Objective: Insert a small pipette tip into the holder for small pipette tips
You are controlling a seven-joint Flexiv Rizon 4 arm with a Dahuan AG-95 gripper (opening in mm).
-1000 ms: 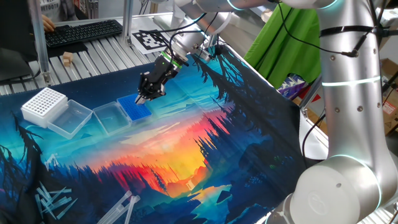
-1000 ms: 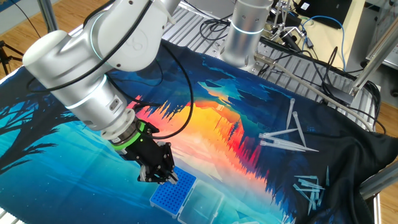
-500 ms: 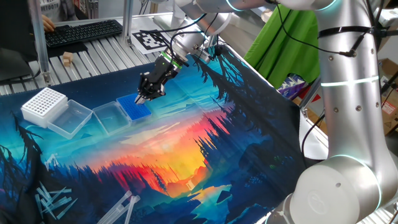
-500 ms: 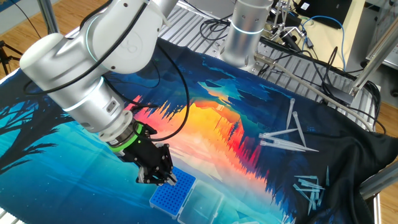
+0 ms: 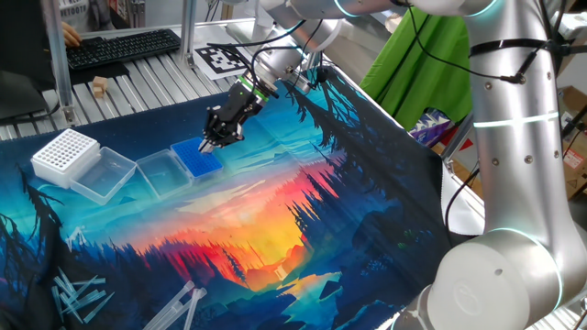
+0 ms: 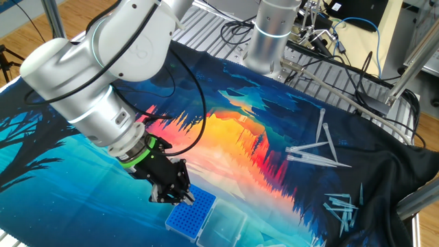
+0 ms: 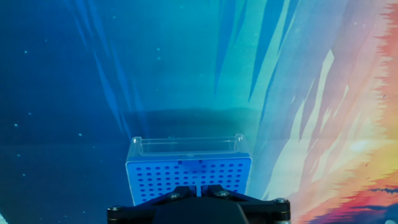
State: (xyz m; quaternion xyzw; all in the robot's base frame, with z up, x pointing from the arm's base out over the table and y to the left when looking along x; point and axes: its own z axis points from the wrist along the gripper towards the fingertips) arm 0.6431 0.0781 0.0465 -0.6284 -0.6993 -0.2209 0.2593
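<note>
Just above the blue holder for small pipette tips (image 7: 188, 178), the tool (image 6: 172, 197) hangs with its fingers drawn close together, pinching the small pipette tip (image 7: 198, 185), a pale sliver pointing down at the grid of holes. Whether the tip already touches the rack cannot be told. Likely risk: a slight misalignment could land the point between 2 holes, bending it or nudging the light holder across the printed cloth on the bench (image 5: 275, 211). Its clear lid (image 7: 186, 145) lies hinged open beyond.
</note>
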